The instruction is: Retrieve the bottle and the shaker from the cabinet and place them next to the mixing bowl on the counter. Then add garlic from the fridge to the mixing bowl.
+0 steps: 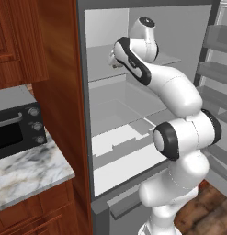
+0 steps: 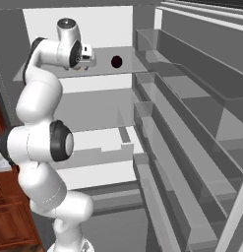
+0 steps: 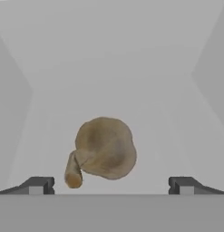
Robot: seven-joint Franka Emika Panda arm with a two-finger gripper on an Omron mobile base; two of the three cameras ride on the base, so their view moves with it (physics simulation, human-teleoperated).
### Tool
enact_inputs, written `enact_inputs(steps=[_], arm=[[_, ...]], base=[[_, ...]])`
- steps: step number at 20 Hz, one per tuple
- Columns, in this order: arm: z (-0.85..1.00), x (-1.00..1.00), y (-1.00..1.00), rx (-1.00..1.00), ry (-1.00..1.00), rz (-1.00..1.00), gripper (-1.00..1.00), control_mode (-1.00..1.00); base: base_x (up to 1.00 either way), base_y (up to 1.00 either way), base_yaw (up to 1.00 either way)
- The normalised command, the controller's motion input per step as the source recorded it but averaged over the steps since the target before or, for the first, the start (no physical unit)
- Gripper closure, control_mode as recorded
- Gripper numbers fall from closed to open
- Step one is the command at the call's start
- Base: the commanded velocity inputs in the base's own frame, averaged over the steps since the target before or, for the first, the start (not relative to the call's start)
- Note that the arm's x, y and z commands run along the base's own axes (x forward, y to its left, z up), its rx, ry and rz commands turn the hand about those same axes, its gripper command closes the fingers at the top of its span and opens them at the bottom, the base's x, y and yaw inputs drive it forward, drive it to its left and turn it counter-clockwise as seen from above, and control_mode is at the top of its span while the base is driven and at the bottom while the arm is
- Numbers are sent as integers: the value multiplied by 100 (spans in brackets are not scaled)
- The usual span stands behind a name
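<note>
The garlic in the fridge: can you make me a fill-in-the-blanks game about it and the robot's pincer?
1. The garlic lies on a shelf inside the ____.
2. The pincer over the garlic is ____, its two tips wide apart.
3. The round lump farther along the shelf is ____ in colour.
4. The oven stands on the marble ____.

Missing words: fridge; open; black; counter

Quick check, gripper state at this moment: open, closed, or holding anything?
Gripper: open, jaws spread wide and holding nothing; the garlic lies on the fridge shelf ahead, between the fingertips' lines but untouched.
</note>
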Motion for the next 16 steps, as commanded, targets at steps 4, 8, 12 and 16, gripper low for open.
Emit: enact_inputs(steps=[4,8,12,16], arm=[[1,40,0,2,1,0,-100,-100],[0,41,0,1,1,-2,-100,-100],[0,23,0,0,0,-2,-100,-100],[6,-24,0,0,-2,0,-100,-100]], base=[[0,0,0],[0,0,0],[0,0,0],[0,0,0]])
